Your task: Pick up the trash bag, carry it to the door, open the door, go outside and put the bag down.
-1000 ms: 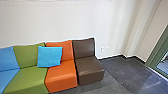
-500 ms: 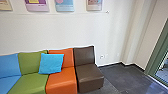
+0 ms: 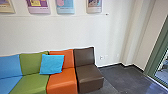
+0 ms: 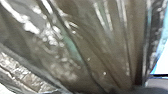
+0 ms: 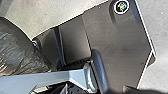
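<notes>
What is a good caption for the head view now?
Blue cushion on a colourful sofa beneath wall posters.

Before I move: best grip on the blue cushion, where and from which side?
Middle of the cushion's top edge, pinched front to back, coming from above and in front. It leans back with that edge uncovered; the green backrest and orange backrest likely block a rear approach. Gap behind the edge: can't tell.

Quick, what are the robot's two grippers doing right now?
Left gripper: can't tell; the trash bag bunches up close by.
Right gripper: can't tell if open or closed.
</notes>
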Available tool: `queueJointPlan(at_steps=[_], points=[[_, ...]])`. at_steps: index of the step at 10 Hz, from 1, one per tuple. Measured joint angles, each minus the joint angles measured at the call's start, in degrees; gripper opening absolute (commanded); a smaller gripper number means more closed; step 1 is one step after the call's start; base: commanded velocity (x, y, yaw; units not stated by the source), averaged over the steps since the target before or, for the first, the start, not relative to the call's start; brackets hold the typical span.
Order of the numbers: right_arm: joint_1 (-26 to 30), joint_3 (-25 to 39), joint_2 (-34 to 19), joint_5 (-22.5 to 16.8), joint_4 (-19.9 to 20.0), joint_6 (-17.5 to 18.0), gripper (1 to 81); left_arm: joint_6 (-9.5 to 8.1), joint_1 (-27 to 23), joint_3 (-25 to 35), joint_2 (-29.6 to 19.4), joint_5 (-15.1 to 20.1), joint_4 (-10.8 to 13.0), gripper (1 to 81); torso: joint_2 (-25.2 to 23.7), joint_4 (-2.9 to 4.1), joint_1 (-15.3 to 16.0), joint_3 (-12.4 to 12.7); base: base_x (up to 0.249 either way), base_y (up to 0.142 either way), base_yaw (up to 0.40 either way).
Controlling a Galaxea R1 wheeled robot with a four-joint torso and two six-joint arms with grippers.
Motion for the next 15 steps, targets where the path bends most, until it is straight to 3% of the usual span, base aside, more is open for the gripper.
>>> queueJointPlan(at_steps=[5,12,15], points=[[0.0,-6.4,4.3,0.2,-0.4,0.0,81.1,0.00,0.0,0.0,0.6,-0.8,0.0,1.0,10.1,0.00,-6.5,0.0,0.000,0.000,0.000],[0.3,-6.6,4.6,0.4,-1.0,0.0,81.1,0.00,-0.8,0.0,0.6,-1.7,0.0,1.0,24.1,0.00,-15.6,0.0,0.000,0.000,0.000],[0.3,-6.6,4.7,0.5,-1.1,0.0,81.1,0.00,-0.8,0.0,0.7,-1.5,0.0,1.0,25.4,0.00,-16.4,1.3,0.000,0.000,0.000]])
